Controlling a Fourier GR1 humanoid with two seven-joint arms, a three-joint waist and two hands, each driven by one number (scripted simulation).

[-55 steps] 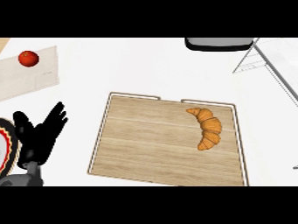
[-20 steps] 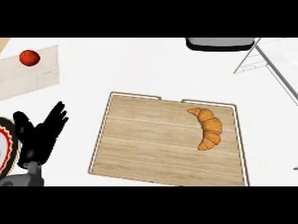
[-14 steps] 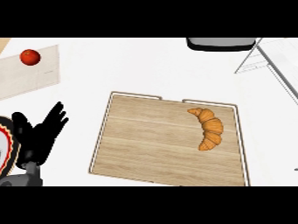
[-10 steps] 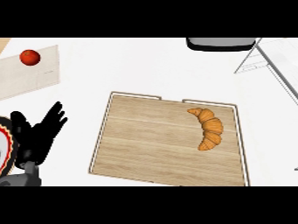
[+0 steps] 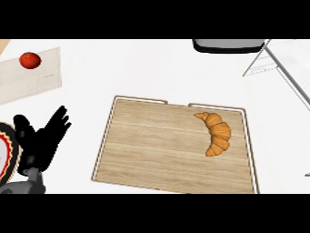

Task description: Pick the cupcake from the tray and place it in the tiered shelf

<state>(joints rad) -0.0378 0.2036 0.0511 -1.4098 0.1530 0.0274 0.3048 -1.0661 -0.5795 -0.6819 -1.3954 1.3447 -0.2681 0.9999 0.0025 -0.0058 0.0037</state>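
1. Spreading across the view, a white counter (image 5: 150,73) carries a wooden tray (image 5: 150,145) at its centre.
2. A croissant (image 5: 216,139) lies on the tray's right side.
3. The left hand (image 5: 42,141) rests at lower left, fingers spread, beside a patterned plate (image 5: 8,136).
4. A tiered shelf (image 5: 285,68) stands at far right.

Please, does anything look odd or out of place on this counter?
Yes. The task names a cupcake, but the wooden tray holds only a croissant, near its right edge. Nothing looks spilled or tipped.
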